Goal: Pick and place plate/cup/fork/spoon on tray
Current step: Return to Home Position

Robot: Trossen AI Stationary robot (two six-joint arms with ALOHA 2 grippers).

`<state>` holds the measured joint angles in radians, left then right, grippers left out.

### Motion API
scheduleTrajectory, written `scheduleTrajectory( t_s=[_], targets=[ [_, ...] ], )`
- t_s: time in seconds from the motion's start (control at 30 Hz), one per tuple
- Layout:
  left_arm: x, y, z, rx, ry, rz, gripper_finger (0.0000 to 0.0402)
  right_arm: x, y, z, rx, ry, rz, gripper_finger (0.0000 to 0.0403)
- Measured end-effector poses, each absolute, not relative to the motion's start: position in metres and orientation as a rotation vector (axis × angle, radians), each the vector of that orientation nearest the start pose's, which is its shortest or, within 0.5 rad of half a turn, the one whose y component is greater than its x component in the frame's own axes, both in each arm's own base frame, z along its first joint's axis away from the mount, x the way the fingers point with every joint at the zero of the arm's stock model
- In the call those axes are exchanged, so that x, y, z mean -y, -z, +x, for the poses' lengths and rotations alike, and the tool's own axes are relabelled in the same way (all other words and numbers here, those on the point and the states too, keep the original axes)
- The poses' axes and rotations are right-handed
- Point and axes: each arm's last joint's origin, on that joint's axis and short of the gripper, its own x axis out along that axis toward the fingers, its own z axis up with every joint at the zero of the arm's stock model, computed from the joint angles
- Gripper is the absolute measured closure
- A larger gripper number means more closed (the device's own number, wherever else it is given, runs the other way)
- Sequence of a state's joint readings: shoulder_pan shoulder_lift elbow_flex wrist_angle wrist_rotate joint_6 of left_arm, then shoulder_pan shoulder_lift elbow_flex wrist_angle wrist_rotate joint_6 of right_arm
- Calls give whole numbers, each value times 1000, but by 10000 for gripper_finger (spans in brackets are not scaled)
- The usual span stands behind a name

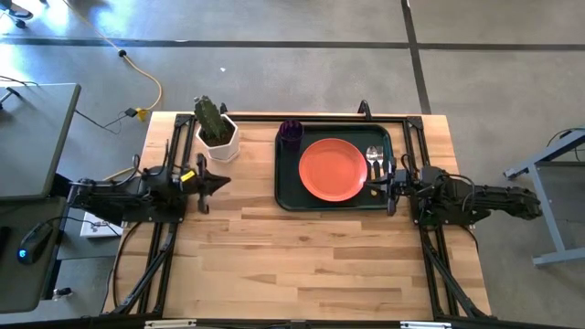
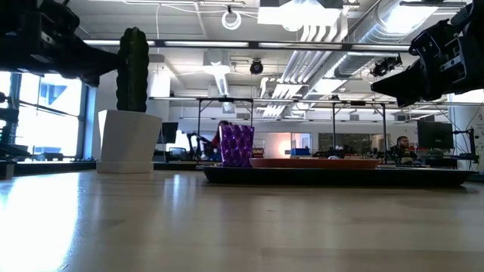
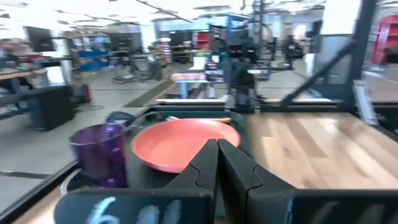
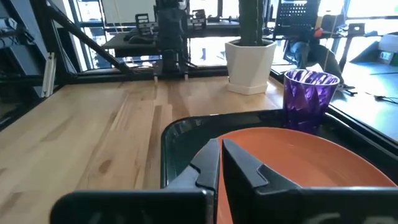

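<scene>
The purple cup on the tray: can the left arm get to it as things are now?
Probably yes. The cup stands in the tray's corner nearest the left gripper, with bare table between them. Only the cactus pot stands close beside that path, so the arm should keep clear of it.

Wooden table (image 1: 302, 256) bears green tray (image 1: 285, 187) and cactus pot (image 1: 219, 142).

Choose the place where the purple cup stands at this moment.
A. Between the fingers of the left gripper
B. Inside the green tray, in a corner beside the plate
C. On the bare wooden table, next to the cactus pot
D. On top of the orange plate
B: in the high view the cup stands inside the tray, in a corner next to the plate, apart from the cactus pot.
</scene>
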<state>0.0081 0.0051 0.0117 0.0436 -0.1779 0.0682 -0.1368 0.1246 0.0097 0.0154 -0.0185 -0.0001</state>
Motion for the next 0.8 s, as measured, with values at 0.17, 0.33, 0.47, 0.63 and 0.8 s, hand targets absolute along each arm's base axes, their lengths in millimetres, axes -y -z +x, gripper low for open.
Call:
scheduleTrajectory(
  t_s=[0.17,0.33,0.47,0.63,0.8],
  targets=[
    [-5,-169,97,25,-98,-37,401,14,-158,104,-99,118,8,391],
    [-5,-165,100,-20,-96,-74,401,14,-158,104,-100,118,8,391],
    [-5,-164,101,-36,-97,-74,401,14,-158,104,-100,118,8,391],
    [-5,-164,101,-34,-98,-74,401,14,-158,104,-101,118,8,391],
    [-5,-164,101,-34,-98,-75,401,14,-158,104,-101,118,8,391]
  ],
)
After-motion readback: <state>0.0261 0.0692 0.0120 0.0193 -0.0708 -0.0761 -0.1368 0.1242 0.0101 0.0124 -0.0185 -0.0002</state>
